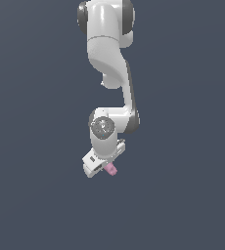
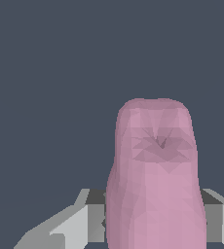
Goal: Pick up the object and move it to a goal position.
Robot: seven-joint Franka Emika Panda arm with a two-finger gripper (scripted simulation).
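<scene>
Between the white gripper's (image 1: pixel 101 168) fingers sits the pink object (image 1: pixel 110 169), its rounded end poking out past the hand toward the exterior view's right. Up close in the wrist view the object (image 2: pixel 155 180) fills the space between the grey fingers (image 2: pixel 92 214), which press against its sides, so the hand is clamped on it. Above the gripper the white arm (image 1: pixel 107 53) hangs down, with only plain dark blue-grey all around
</scene>
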